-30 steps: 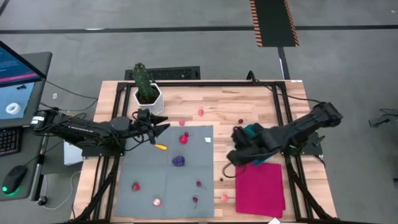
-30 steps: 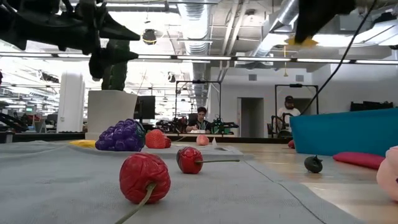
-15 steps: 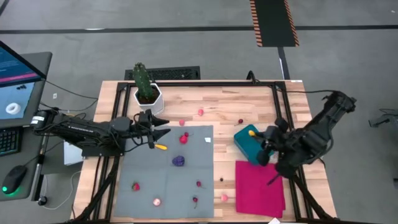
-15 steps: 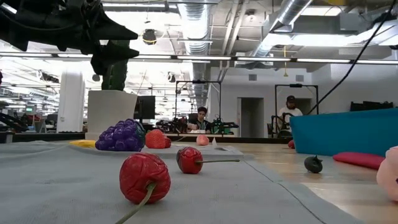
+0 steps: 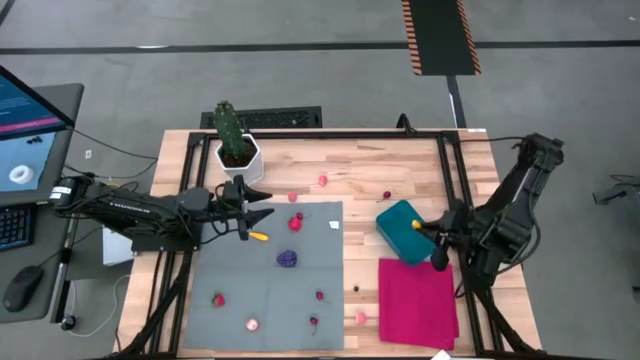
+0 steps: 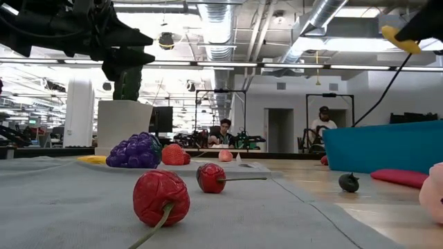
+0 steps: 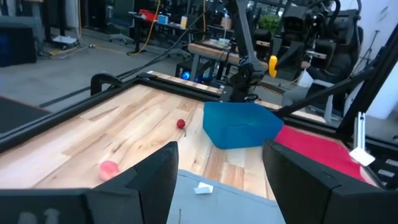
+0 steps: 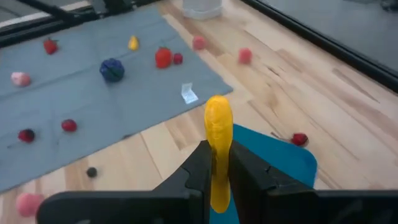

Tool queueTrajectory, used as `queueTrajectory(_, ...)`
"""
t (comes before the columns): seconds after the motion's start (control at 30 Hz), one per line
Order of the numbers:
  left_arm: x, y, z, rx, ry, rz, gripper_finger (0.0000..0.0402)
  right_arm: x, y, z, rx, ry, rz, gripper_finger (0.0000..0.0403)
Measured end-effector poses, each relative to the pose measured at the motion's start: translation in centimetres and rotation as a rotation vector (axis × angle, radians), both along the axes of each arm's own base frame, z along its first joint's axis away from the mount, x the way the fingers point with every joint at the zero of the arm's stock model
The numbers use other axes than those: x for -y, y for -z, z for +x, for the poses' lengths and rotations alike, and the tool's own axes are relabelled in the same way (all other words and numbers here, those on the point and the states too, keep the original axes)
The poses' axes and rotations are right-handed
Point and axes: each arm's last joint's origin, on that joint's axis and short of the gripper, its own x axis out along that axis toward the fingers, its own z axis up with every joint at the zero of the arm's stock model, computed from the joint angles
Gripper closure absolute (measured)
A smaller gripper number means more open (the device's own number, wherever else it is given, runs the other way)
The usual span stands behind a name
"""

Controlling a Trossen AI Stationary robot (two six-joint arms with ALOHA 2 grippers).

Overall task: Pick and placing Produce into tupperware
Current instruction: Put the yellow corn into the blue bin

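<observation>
My right gripper [image 5: 433, 233] is shut on a long yellow toy piece [image 8: 217, 121], high above the right edge of the teal tub [image 5: 403, 229]. The tub stands on the wood, far of the magenta cloth [image 5: 418, 300]. My left gripper [image 5: 262, 205] is open and empty over the far left corner of the grey cloth [image 5: 260, 290]. Purple grapes [image 5: 288, 258], a small yellow piece [image 5: 258, 237], a red strawberry [image 5: 297, 222] and other red and pink pieces lie on the cloth and the wood. My right gripper pinches the yellow piece between its two fingers by its near end [image 8: 217, 165]. The fingers slant down from the table's right side and lie along the piece. The piece sticks out ahead of the fingertips, lifted clear above the teal tub [image 8: 273, 163].
A green cactus [image 5: 229, 128] in a white pot [image 5: 239, 159] stands at the far left corner, close behind my left gripper. Black frame rails [image 5: 452, 170] run along the table's sides. A small dark piece [image 5: 356, 289] lies between the two cloths.
My right arm has swung back toward the table's right edge, carrying the yellow piece from over the tub's left side to its right edge. It has uncovered the tub. The gripper rose on the way and has come down a little.
</observation>
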Motion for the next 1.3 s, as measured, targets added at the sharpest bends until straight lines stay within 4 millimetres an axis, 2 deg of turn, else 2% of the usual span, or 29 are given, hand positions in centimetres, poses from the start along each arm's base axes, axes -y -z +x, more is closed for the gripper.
queueTrajectory(0.3,0.1,-0.1,0.0,0.005,0.030,0.033,0.0178,0.4,2.7,-0.9,0.158,-0.069,-0.048,0.0333)
queueTrajectory(0.43,0.2,-0.2,0.0,0.012,0.059,0.040,0.0178,1.1,4.2,-1.2,0.199,-0.083,-0.038,0.0333)
queueTrajectory(0.6,0.3,-0.2,0.0,0.014,0.092,0.054,0.0178,2.3,5.1,-1.8,0.250,-0.104,-0.019,0.0333)
queueTrajectory(0.77,0.3,-0.2,0.0,0.012,0.102,0.069,0.0178,3.7,5.2,-2.6,0.290,-0.129,-0.008,0.0333)
queueTrajectory(0.97,0.4,-0.2,0.1,0.008,0.123,0.107,0.0178,4.6,4.2,-3.1,0.384,-0.210,-0.002,0.0333)
queueTrajectory(1.13,0.3,-0.3,0.1,0.011,0.114,0.128,0.0178,4.5,3.1,-2.7,0.524,-0.337,0.003,0.0341)
queueTrajectory(1.3,0.3,-0.5,0.0,0.031,0.110,0.133,0.0178,5.3,3.8,-2.2,0.593,-0.348,-0.004,0.0345)
